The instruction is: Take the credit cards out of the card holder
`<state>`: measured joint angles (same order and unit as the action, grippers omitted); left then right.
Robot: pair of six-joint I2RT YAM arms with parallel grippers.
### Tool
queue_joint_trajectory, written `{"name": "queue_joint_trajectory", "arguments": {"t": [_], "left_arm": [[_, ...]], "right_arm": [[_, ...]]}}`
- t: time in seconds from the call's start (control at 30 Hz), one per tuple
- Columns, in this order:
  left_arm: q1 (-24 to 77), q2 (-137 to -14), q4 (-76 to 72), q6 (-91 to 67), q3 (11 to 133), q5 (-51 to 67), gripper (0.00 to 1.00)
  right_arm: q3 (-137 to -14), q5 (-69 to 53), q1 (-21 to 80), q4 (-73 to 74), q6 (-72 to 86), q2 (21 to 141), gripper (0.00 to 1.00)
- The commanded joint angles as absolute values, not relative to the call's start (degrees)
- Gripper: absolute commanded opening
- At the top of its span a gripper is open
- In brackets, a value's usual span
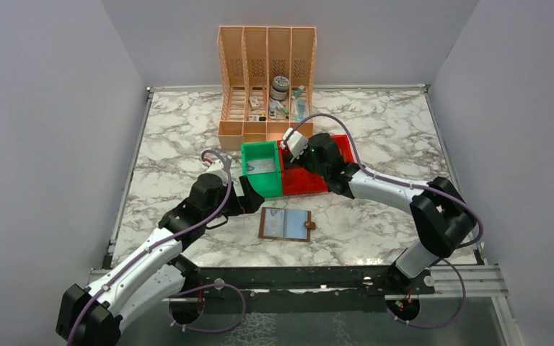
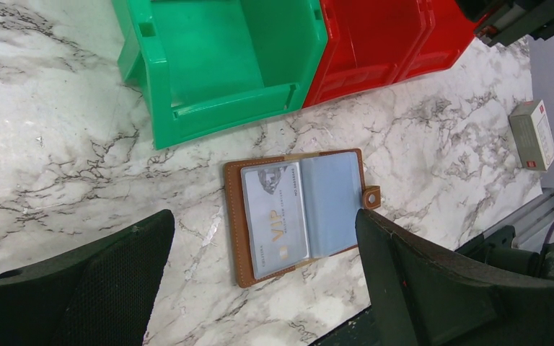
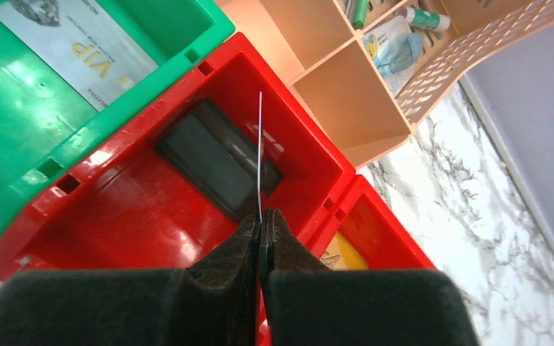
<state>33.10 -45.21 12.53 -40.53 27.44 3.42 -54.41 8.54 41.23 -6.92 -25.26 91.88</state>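
Note:
The brown card holder (image 1: 285, 224) lies open on the marble table. In the left wrist view the card holder (image 2: 235, 216) has a grey VIP credit card (image 2: 274, 220) in its left sleeve and a pale blue sleeve (image 2: 330, 203) on the right. My left gripper (image 2: 263, 231) is open and empty, above and astride the holder; in the top view the left gripper (image 1: 249, 194) is just left of it. My right gripper (image 3: 263, 220) is shut on a thin card seen edge-on (image 3: 260, 158), held over the red bin (image 3: 115, 209). A dark card (image 3: 220, 158) lies in that bin.
A green bin (image 1: 263, 180) holds a grey VIP card (image 3: 72, 36). A second red bin (image 3: 397, 245) holds a yellow card (image 3: 343, 252). The peach file organiser (image 1: 267, 79) stands behind the bins. A small white box (image 2: 534, 135) lies on the table to the right.

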Motion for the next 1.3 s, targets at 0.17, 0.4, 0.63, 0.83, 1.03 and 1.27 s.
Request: {"name": "queue_joint_trajectory", "arguments": {"t": [0.17, 0.4, 0.63, 0.83, 1.03, 1.27], "left_arm": [[32.87, -44.74, 12.33, -40.23, 28.57, 2.38, 0.99], [32.87, -44.28, 12.32, -40.69, 28.53, 2.13, 0.99], [32.87, -44.15, 12.48, -40.78, 28.65, 2.05, 0.99], [32.87, -44.04, 12.54, -40.87, 28.41, 1.95, 0.99], [32.87, -44.86, 12.93, -40.23, 28.87, 2.23, 0.99], [32.87, -45.11, 12.79, -40.08, 29.01, 2.89, 0.99]], "right_arm": [[-58.58, 13.32, 41.40, -11.83, -36.65, 99.20, 0.01], [-61.91, 12.23, 41.40, -11.07, -41.06, 104.31, 0.01], [-64.20, 8.13, 41.40, -7.27, -42.53, 107.46, 0.01], [-65.95, 7.50, 41.40, -3.68, -42.34, 109.96, 0.02], [-68.39, 6.58, 41.39, -0.02, -40.99, 111.24, 0.07], [-69.39, 3.52, 41.40, 2.52, -39.91, 111.25, 0.27]]}}
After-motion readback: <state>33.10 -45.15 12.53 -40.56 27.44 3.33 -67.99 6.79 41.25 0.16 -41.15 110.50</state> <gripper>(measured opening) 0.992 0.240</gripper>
